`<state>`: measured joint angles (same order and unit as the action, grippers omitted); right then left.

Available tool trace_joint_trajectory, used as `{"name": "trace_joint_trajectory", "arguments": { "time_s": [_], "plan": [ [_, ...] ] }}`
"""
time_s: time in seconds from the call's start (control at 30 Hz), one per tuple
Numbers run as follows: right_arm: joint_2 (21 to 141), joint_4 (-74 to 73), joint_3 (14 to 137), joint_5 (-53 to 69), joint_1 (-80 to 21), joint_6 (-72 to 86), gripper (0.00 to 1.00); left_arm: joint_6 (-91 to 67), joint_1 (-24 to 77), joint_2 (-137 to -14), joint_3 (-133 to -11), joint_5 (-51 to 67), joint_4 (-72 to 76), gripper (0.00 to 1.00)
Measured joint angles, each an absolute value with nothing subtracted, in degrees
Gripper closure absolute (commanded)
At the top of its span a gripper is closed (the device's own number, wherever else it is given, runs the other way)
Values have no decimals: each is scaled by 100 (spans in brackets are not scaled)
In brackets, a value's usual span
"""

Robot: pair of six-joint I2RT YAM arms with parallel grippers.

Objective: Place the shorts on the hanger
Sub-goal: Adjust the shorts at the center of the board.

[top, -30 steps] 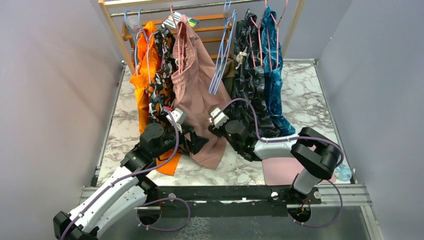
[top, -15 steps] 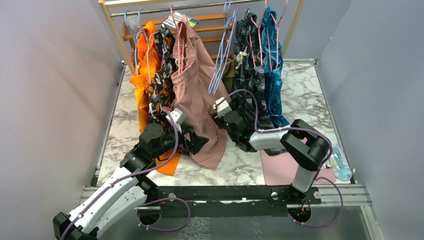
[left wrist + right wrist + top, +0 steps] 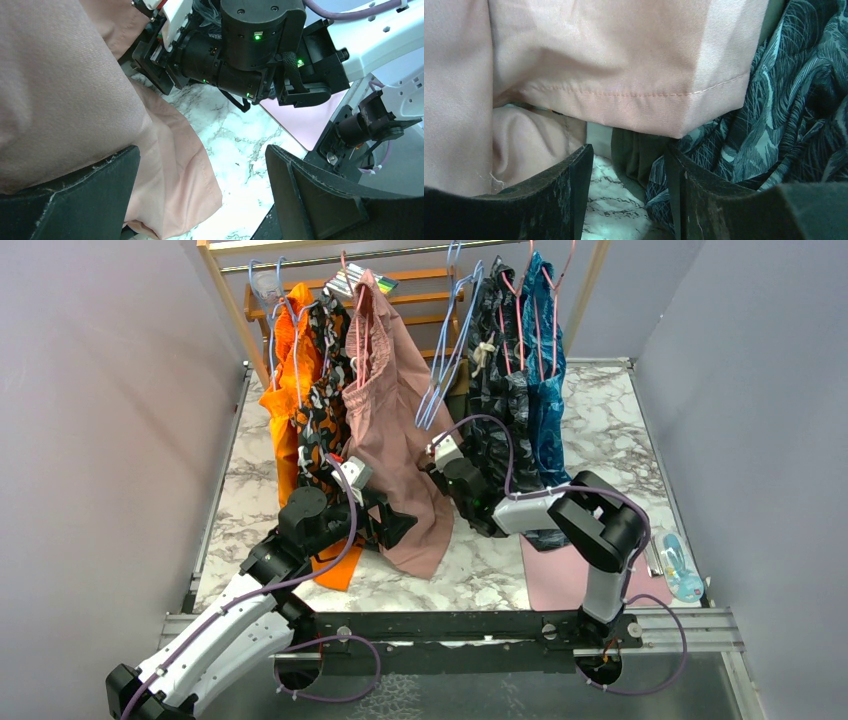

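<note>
As it hangs hook-up, hanger (image 3: 449, 348) slants down-left

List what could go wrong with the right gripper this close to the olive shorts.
1. The right gripper is open, and the dusty-pink shorts and leaf-print shorts crowd the olive shorts. Closing may pinch the wrong cloth.
2. Its cable loops near the light-blue hangers and might snag them.
</note>
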<state>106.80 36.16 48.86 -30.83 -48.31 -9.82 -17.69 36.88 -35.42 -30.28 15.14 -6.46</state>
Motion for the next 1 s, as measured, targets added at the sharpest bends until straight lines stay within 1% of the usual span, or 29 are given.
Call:
{"name": "trace_joint_trajectory", "arguments": {
  "time_s": [0.1,0.23,0.33,0.53,0.7,0.9,0.93,1.0],
  "plan": [
    [10731,3577,4925,-3087,-4829,-965,50,-1769,3688,-3542,-3028,1514,-648,2],
    [10785,3540,5015,-3089,-4825,-950,64,-1769,3688,-3542,-3028,1514,-646,2],
    [10812,3492,5085,-3087,-4825,-937,73,-1769,3688,-3542,-3028,1516,-646,2],
    [10809,3365,5146,-3074,-4825,-893,98,-1769,3688,-3540,-3028,1516,-646,2],
    [10617,3135,5144,-3011,-4825,-836,99,-1769,3688,-3524,-3028,1516,-646,2],
    [9741,2888,5072,-2729,-4825,-696,98,-1767,3688,-3479,-3028,1516,-646,2],
    [9631,2856,5089,-2687,-4825,-683,95,-1767,3688,-3472,-3028,1516,-646,2],
    [9568,2716,5207,-2622,-4825,-642,84,-1767,3688,-3461,-3028,1518,-646,2]
  ]
}}
